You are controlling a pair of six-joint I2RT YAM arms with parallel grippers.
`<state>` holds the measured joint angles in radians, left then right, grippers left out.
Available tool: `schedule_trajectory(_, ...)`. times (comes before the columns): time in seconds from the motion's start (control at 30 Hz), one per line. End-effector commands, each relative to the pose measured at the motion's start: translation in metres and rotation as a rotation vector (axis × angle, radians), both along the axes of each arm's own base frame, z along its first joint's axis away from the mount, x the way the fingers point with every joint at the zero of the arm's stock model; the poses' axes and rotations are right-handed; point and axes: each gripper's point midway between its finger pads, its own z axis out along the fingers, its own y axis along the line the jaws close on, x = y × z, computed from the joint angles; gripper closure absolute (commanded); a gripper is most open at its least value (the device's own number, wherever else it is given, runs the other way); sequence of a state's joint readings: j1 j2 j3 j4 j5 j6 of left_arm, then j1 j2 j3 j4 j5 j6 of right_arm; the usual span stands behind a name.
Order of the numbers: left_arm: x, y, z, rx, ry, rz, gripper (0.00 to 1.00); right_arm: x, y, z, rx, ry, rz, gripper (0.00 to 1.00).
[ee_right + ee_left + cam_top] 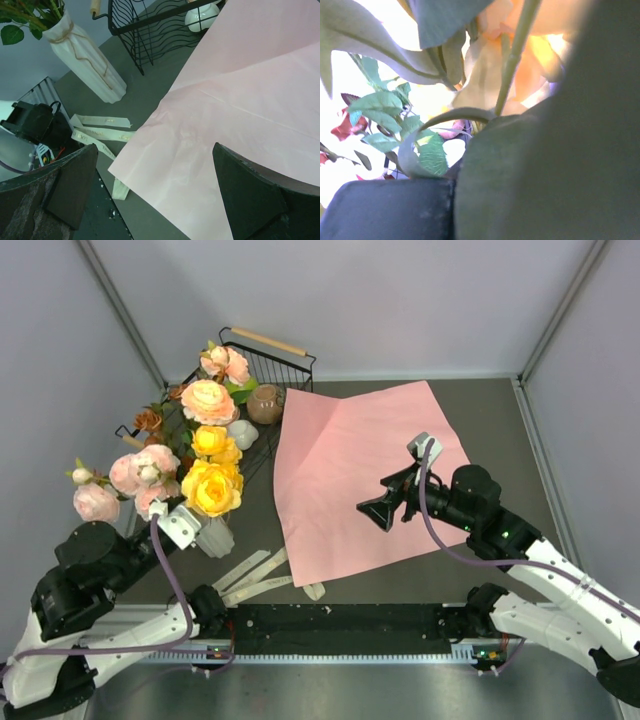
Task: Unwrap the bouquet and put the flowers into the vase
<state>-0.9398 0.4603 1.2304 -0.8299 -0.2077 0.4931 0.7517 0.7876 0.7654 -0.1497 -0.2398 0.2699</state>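
The left fingers (545, 175), pinched shut on the flowers (212, 488) standing in the vase (216, 538) at the bench's (480, 400) left, should release slowly without tipping it, while the right fingers (250, 200) hover wide open and empty.

The flowers (210, 455), pink, peach and yellow roses with green leaves, stand stems-down in the white ribbed vase (216, 538) at the table's left. The pink wrapping paper (350, 480) lies unfolded and flat at centre. The cream ribbon (100, 120) lies in loose strips just beside its near-left corner.
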Motion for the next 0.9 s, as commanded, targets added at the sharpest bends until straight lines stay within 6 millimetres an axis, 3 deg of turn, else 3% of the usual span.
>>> schedule_trajectory(0.0,0.008,0.004,0.004,-0.146,-0.014,0.068,1.0,-0.003,0.006,0.008,0.031,-0.016,0.025,0.01)
schedule_trajectory(0.3,0.032,0.023,-0.039,-0.14,0.001,0.27,1.0,-0.003,0.01,0.005,0.042,0.008,0.034,0.01)
schedule_trajectory(0.43,0.037,0.033,-0.043,-0.124,-0.004,0.339,0.98,-0.004,0.011,0.004,0.045,0.019,0.039,0.01)
schedule_trajectory(0.53,0.036,0.036,-0.035,-0.147,-0.01,0.344,0.75,-0.004,0.011,0.002,0.043,0.024,0.038,0.01)
schedule_trajectory(0.57,0.033,0.034,-0.032,-0.165,-0.005,0.324,0.65,-0.004,0.011,0.003,0.044,0.021,0.037,0.01)
schedule_trajectory(0.6,0.029,0.034,-0.021,-0.191,-0.005,0.306,0.47,-0.004,0.011,0.003,0.045,0.022,0.037,0.01)
schedule_trajectory(0.7,0.017,0.028,0.003,-0.25,0.002,0.222,0.32,-0.003,0.011,0.004,0.047,0.026,0.033,0.01)
schedule_trajectory(0.77,0.01,0.026,0.015,-0.278,0.014,0.181,0.27,-0.001,0.01,0.005,0.048,0.025,0.024,0.01)
schedule_trajectory(0.8,0.003,0.022,0.029,-0.293,0.013,0.129,0.18,-0.001,0.01,0.005,0.05,0.025,0.02,0.01)
schedule_trajectory(0.87,-0.008,0.024,0.05,-0.338,0.008,0.081,0.11,0.001,0.009,0.005,0.048,0.028,0.006,0.01)
